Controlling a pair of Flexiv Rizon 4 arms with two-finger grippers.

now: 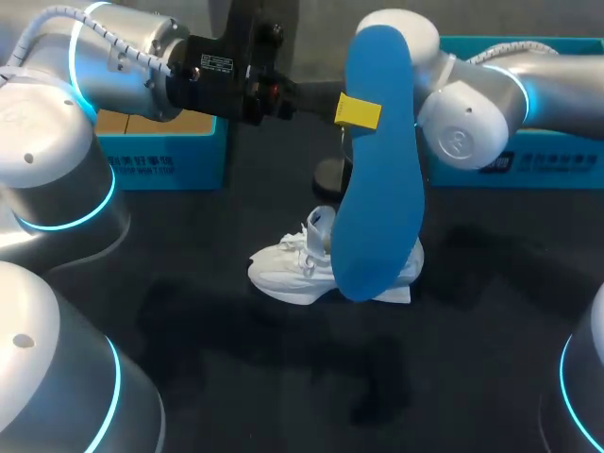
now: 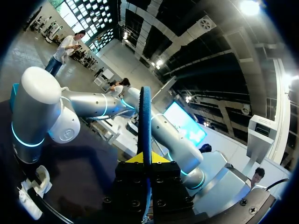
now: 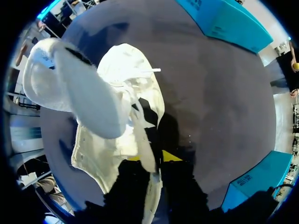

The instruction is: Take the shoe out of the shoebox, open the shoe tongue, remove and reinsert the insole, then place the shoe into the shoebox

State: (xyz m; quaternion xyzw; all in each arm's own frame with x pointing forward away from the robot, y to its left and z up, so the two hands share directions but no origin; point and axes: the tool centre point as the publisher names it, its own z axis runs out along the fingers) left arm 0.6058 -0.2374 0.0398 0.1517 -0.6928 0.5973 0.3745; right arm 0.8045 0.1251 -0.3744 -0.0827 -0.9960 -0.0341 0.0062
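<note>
The shoe (image 1: 288,269) (image 3: 117,93) is a white sneaker resting on the dark, matte counter (image 1: 236,377) (image 3: 224,102), outside the shoebox. Its upper looks soft and stitched, with thin white laces lying loose across it. A thick padded flap (the tongue, by the look of it) stands up from the opening.

The insole (image 1: 377,189) (image 2: 146,121) is out of the shoe and hangs in the air directly above it, upright, with its lower end over the shoe's rear half. It is a flat, foot-shaped sheet with a smooth bright blue face, and from the left wrist it shows only as a thin edge.

The left fingers (image 1: 359,111) (image 2: 140,158) are clenched on the insole's edge well above the shoe, one yellow tip on each face. The right fingers (image 3: 169,157) are down at the shoe itself and pinch a white strip of its upper between them.

Beyond the shoe sit two blue cardboard pieces. The shoebox (image 1: 160,156) on the left arm's side has a brown inside, and a second blue box (image 1: 552,151) lies on the right arm's side.
</note>
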